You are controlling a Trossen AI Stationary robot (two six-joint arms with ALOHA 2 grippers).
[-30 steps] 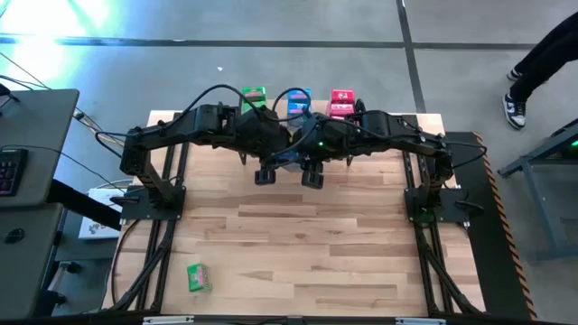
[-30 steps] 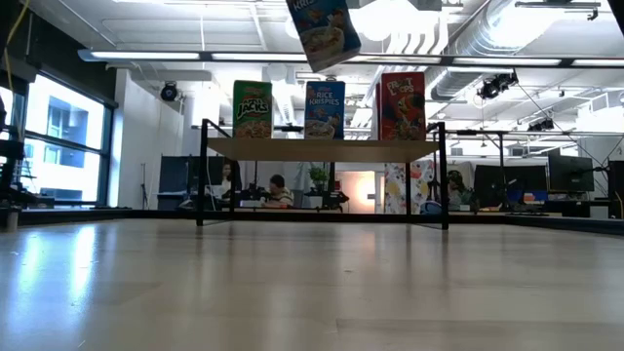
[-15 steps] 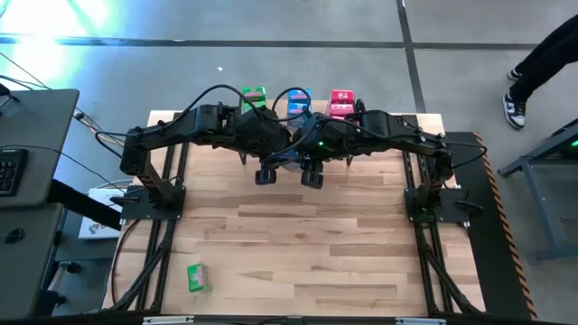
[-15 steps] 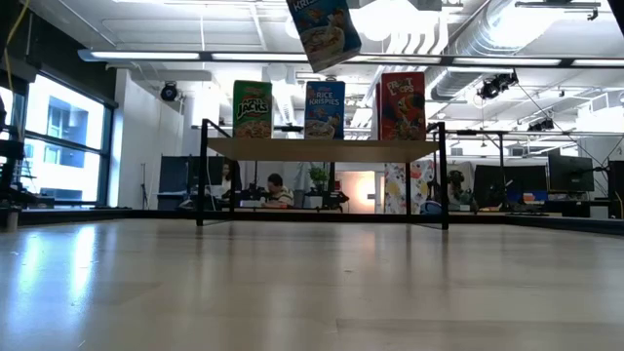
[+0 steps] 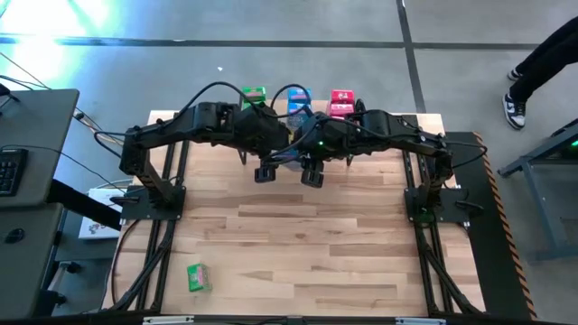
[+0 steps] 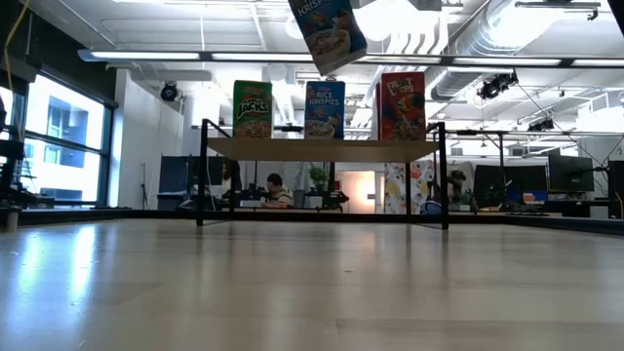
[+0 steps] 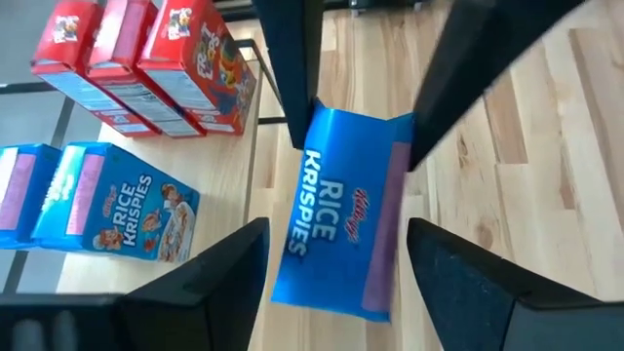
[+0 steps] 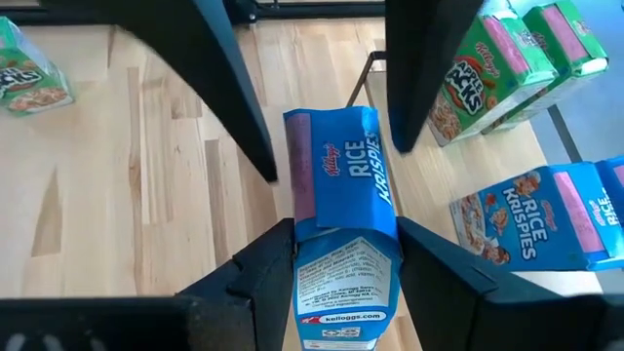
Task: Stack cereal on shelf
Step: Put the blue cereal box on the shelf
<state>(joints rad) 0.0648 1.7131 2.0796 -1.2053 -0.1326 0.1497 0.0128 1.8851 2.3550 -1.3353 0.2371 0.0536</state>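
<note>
A blue Rice Krispies box (image 8: 336,171) hangs high over the table between the two arms and shows tilted at the top of the low view (image 6: 331,29). My right gripper (image 8: 343,255) is shut on one end of it. My left gripper (image 7: 336,255) is open, its fingers on either side of the box's other end (image 7: 331,283); whether they touch it, I cannot tell. The shelf (image 6: 322,148) at the far edge carries upright green (image 6: 253,109), blue (image 6: 325,109) and red (image 6: 402,105) boxes. One green box (image 5: 199,276) lies flat near the table's near left corner. My right gripper pinches the blue box between its two fingers at the end nearest its wrist (image 8: 346,263). The fingers lie along the box's length, one on each side. The box is lifted clear, well above the table and the shelf top, and sits tilted.
Both arms meet in front of the shelf's middle (image 5: 293,144), close together. The shelf's black legs (image 6: 203,175) stand on the far part of the tabletop. The wide middle and near part of the table (image 5: 298,244) holds only the lying green box. A person's legs (image 5: 542,63) show beyond the right side.
In the low view the held blue box has tipped a little further and shifted slightly to the right. Both arms stay almost where they were in front of the shelf.
</note>
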